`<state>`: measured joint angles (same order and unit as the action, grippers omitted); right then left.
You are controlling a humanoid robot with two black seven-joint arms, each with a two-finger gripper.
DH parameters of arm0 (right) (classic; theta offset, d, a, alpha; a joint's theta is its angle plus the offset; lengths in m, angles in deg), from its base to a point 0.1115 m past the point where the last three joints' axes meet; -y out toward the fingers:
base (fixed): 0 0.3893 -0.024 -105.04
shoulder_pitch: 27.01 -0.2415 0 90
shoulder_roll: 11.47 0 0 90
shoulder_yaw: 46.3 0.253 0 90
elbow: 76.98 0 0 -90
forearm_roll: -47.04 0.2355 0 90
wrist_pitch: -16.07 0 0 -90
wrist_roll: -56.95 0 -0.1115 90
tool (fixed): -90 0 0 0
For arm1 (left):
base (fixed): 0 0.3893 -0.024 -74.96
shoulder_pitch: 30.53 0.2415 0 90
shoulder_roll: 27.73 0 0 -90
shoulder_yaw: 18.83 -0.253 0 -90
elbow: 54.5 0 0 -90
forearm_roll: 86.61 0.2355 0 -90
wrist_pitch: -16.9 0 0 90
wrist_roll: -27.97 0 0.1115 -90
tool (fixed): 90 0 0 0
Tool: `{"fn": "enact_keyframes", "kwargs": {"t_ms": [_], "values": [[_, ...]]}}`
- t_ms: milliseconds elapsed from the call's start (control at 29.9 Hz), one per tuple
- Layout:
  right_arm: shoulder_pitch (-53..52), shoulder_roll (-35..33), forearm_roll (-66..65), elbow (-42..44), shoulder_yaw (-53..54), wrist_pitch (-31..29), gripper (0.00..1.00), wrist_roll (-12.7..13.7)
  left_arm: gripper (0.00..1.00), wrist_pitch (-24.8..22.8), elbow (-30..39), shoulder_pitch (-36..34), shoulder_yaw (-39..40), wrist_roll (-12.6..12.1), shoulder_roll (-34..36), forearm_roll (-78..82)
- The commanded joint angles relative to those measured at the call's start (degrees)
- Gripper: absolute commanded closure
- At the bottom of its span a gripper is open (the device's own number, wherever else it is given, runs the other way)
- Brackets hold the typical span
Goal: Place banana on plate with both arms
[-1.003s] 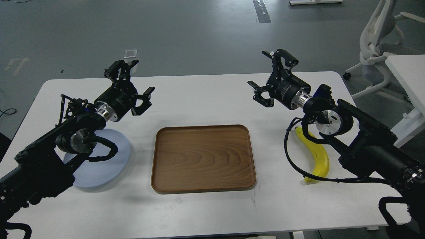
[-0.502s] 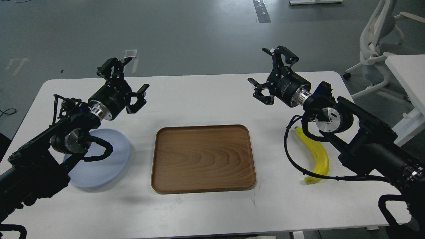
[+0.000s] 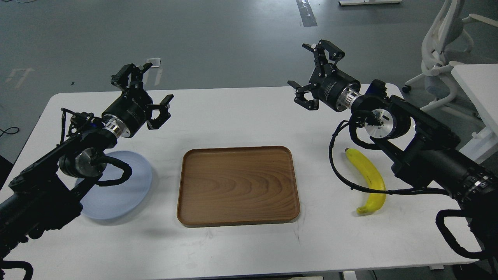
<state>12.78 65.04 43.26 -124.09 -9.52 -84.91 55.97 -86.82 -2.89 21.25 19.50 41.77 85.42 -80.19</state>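
Near the table's (image 3: 241, 112) right edge lay the banana (image 3: 369, 175) — well below the right gripper (image 3: 313, 79); both grippers — left gripper (image 3: 142, 95) included — spread wide, empty.

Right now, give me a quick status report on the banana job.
Left gripper and right gripper open, empty, raised. Banana on table right of tray. Plate left, bare.

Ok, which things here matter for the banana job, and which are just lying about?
For the job: banana, plate, left gripper, right gripper, both with jaws open and empty.
Lying about: wooden tray, white chair.
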Motion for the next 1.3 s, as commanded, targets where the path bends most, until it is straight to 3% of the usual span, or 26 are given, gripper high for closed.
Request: {"fn": "enact_keyframes", "kwargs": {"t_ms": [0,602,669,702,736,802,1036,1271], "values": [[-0.06,0.31,0.00,0.09,-0.13,0.00,0.01,0.01,0.02,0.18,0.07,-0.27,-0.01,0.01,0.06,0.08],[0.29,0.31,-0.18,-0.09,-0.75,-0.09,0.00,-0.52,0.02,3.16,-0.19,-1.23,-1.77,0.44,-0.12,5.85],[0.38,0.22,-0.18,-0.09,-1.45,-0.17,0.00,-0.69,0.02,9.72,0.25,-3.51,-2.47,3.85,0.23,23.61],[0.38,0.22,-0.18,-0.09,-1.45,-0.17,0.00,-0.69,0.02,9.76,0.25,-3.52,-2.47,3.87,0.23,23.72],[0.47,0.14,-0.18,-0.17,-1.62,-0.17,0.00,-0.69,0.02,15.07,0.42,-4.22,-2.65,4.83,0.14,34.60],[0.64,-0.04,-0.18,-0.26,-1.63,-0.17,0.00,-0.78,0.02,21.24,0.69,-4.75,-4.74,4.32,0.49,47.02],[2.22,-0.48,-0.18,-0.53,-1.27,-0.53,0.00,-0.96,0.02,25.14,3.32,-4.93,-18.62,4.75,13.74,62.55],[2.58,-1.10,-0.18,-0.53,-1.36,-0.53,0.00,-1.13,0.02,28.83,3.32,-3.70,-30.85,6.42,27.03,67.93]]}}
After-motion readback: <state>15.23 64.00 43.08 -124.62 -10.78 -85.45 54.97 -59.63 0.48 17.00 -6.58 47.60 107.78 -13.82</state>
